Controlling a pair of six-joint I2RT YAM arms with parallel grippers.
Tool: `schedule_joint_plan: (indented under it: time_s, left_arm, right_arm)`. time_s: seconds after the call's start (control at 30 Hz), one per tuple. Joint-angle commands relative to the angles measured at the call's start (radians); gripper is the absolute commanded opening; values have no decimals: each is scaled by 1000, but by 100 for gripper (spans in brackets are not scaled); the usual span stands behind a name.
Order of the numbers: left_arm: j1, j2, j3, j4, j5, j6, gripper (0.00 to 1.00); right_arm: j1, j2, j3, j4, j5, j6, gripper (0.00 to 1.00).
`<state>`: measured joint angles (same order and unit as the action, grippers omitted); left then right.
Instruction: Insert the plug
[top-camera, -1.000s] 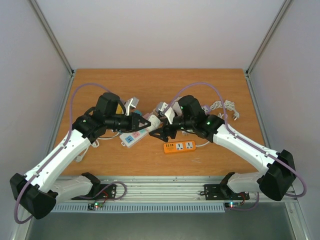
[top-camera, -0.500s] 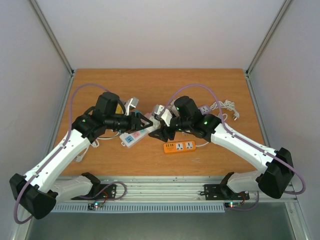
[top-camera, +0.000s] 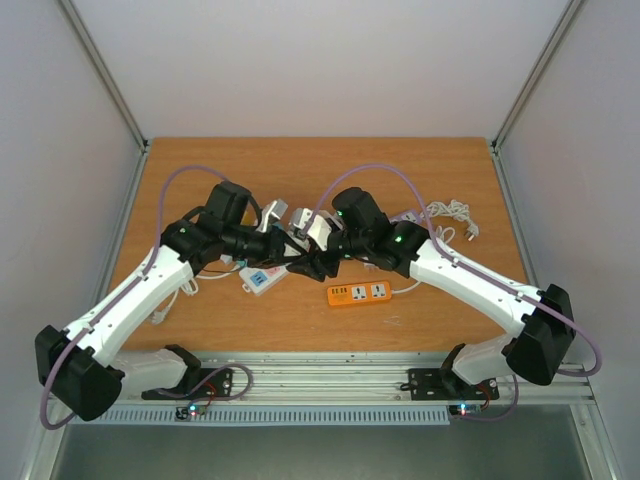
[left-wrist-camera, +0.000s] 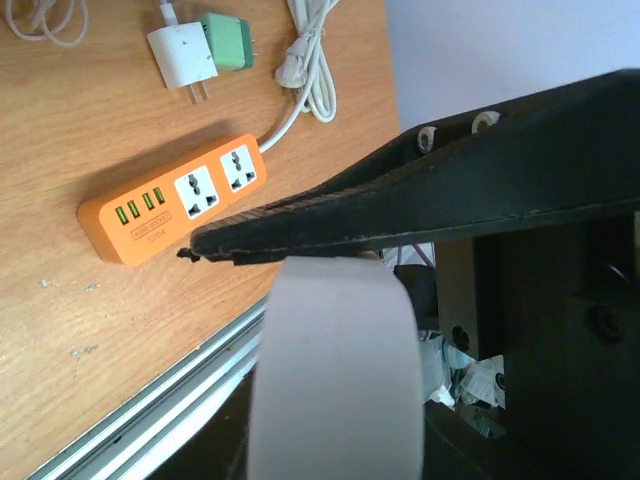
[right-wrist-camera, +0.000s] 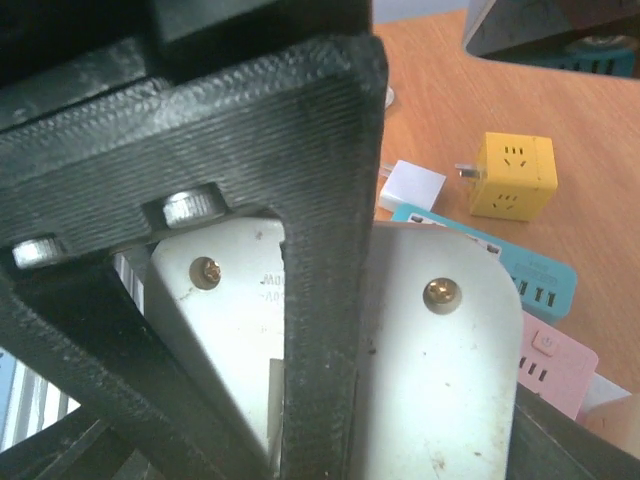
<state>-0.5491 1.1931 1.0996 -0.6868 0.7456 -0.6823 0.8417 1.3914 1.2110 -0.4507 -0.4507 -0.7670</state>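
My left gripper (top-camera: 297, 254) and right gripper (top-camera: 322, 263) meet tip to tip above the middle of the table. In the left wrist view one black finger (left-wrist-camera: 400, 205) lies across the rounded end of a white socket block, which the jaws hold; the other finger is hidden. In the right wrist view a black finger (right-wrist-camera: 320, 260) presses on the white screwed back plate of the same socket block (right-wrist-camera: 440, 370), which fills the frame. The block's socket face is hidden.
An orange power strip (top-camera: 357, 293) lies near the front, also in the left wrist view (left-wrist-camera: 170, 200). A white, blue and pink strip (top-camera: 260, 277) lies left of centre. A yellow cube socket (right-wrist-camera: 515, 175), white (left-wrist-camera: 183, 55) and green adapters (left-wrist-camera: 228, 40) and a white cable (top-camera: 450, 213) lie around.
The left gripper has sunk slightly and the right gripper moved slightly left. Their tips, already together a second ago, still meet over the table's middle.
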Motion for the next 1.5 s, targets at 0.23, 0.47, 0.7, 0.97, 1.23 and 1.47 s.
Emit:
schedule_joint_plan:
  time_s: [0.23, 0.47, 0.7, 0.97, 1.23, 1.47]
  left_arm:
    - [3, 1, 13, 7, -12, 45, 0]
    - [3, -14, 55, -52, -165, 173, 1]
    - [4, 41, 126, -121, -269, 425, 1]
    - [3, 242, 241, -188, -298, 657, 0]
    - [7, 439, 357, -220, -363, 738, 0]
    - [49, 560, 419, -283, -429, 778, 0]
  right_arm:
    - [14, 15, 35, -34, 36, 12, 68]
    - [-1, -94, -75, 59, 105, 99, 91]
    - [-97, -249, -226, 170, 192, 342, 91]
    - [-205, -345, -325, 100, 353, 706, 91]
    - [-221, -397, -397, 52, 378, 792, 91]
    - [-224, -381, -421, 55, 358, 808, 91]
